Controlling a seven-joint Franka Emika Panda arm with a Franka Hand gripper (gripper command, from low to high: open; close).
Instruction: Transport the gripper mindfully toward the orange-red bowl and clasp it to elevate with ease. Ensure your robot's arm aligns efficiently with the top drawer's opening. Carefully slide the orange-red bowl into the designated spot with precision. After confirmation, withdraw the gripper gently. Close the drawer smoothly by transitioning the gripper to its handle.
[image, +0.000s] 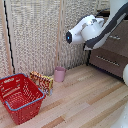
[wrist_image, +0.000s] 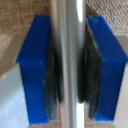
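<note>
Tool (wrist_image: 69, 64) clenched on the silver handle (wrist_image: 69, 30), pads (wrist_image: 52, 75) squeezing both sides, likely for pushing the drawer (image: 111, 52) shut. Arm (image: 92, 29) at 2 o'clock. Bowl unseen, presumably inside.

Exterior view wide, room-level, wrist view tight on handle (wrist_image: 69, 64)

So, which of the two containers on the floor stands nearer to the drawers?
The small pale pink cup; the big red wire basket sits farther off, at the exterior view's left.
</note>
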